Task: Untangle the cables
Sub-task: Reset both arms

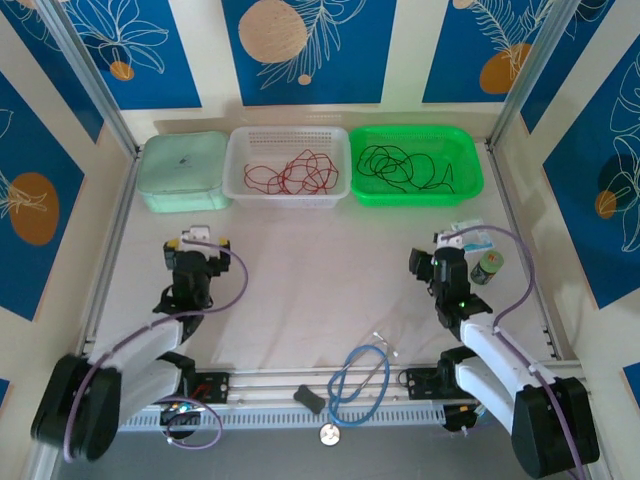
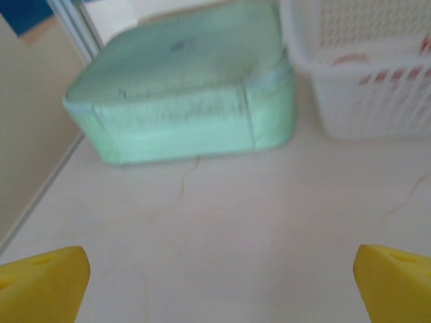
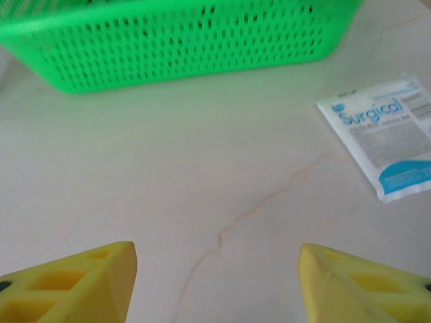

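Note:
The red cables (image 1: 290,175) lie in a loose tangle inside the white basket (image 1: 240,150) at the back. A coil of black cables (image 1: 405,165) lies in the green basket (image 1: 470,165) beside it. My left gripper (image 1: 200,243) hovers over the bare table in front of the mint box, open, with nothing between its yellow fingers (image 2: 40,286). On the right, my right gripper (image 1: 455,240) stands open in front of the green basket (image 3: 182,40), and only table shows between its fingers (image 3: 74,282). Red cables (image 2: 350,59) show faintly through the white basket's wall.
A mint green box (image 1: 183,170) stands at the back left. A surgical packet (image 3: 387,134) and a small green-capped bottle (image 1: 489,266) lie near the right gripper. A blue looped tube (image 1: 355,385), a dark piece (image 1: 309,399) and a round disc (image 1: 329,433) sit at the near edge.

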Tool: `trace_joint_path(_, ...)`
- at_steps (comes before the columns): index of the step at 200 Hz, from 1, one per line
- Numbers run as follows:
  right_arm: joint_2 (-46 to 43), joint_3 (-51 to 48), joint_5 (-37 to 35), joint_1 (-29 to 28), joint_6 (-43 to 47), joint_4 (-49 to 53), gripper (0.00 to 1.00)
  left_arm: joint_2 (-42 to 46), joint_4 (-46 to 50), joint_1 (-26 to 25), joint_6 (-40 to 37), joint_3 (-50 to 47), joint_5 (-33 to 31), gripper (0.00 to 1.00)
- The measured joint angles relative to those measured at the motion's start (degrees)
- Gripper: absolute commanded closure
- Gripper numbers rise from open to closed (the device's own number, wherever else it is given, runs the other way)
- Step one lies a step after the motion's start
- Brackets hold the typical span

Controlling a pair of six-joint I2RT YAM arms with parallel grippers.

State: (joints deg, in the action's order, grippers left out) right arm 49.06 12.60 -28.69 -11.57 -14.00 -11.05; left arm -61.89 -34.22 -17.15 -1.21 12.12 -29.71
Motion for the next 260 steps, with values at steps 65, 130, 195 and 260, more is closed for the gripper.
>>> trace_joint_path(65,11.3,-7.6,11.5,15.3,1.0,-29.7,0.35,-27.4,-29.1,5.5,-4.8,-0.8,7.5,0.0)
trace_joint_path(130,39.2,9.0,28.4,13.8,5.4,-38.6,0.19,-27.9,-25.2,14.0,-0.2,7.1,20.6,0.0)
trace_joint_path(195,38.7,11.5,28.1,12.8,7.0,-35.3,0.01,-27.9,-20.9,14.0,-0.6,8.3,26.1,0.0)
trace_joint_path(260,38.7,11.5,28.1,12.8,7.0,-34.5,0.01,-27.9,-18.6,14.1,-0.8,9.0,29.6,0.0)
